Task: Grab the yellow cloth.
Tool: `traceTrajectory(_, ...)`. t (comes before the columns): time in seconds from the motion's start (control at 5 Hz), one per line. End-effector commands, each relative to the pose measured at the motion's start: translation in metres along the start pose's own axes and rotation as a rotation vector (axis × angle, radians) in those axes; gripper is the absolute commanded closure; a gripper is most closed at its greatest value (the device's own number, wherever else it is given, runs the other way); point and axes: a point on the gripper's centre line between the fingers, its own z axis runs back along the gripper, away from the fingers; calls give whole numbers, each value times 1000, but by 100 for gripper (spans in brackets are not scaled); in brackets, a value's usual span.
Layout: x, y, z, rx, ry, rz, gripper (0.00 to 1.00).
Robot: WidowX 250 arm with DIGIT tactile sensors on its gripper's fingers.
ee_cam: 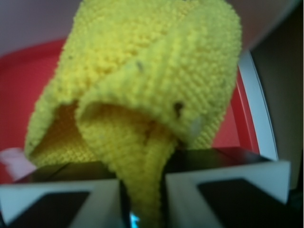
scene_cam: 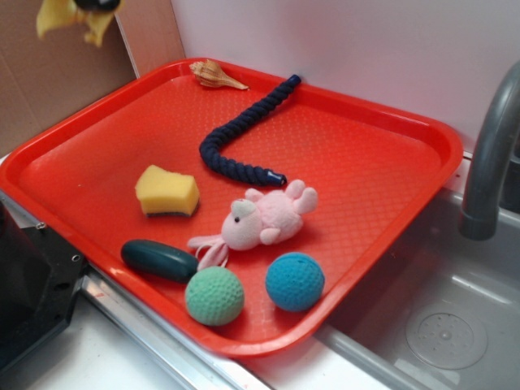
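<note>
Jaws pressed together on a fold of the yellow cloth (ee_cam: 156, 90), pinched between two pale fingers (ee_cam: 228, 190) in the wrist view. Gripper (scene_cam: 96, 4) raised at top-left edge of exterior view, mostly out of frame; cloth hanging from it, well above and clear of the red tray (scene_cam: 390, 162).

Resting on tray:
- yellow sponge (scene_cam: 167, 192), left of centre
- navy rope (scene_cam: 240, 142), curved from back rim toward centre
- seashell (scene_cam: 215, 75), at back rim
- pink plush toy (scene_cam: 264, 221), centre
- dark teal oblong (scene_cam: 159, 260), near front rim
- green ball (scene_cam: 214, 296) and blue ball (scene_cam: 294, 281), side by side at front

Grey faucet (scene_cam: 487, 154) and sink basin (scene_cam: 455, 325) right of tray.
</note>
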Motion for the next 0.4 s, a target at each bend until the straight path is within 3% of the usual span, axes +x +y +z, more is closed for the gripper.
traceTrajectory(0.0, 1, -17, 80, 85, -33, -10, 100)
traceTrajectory(0.2, 0, -17, 74, 106, -28, -1, 100)
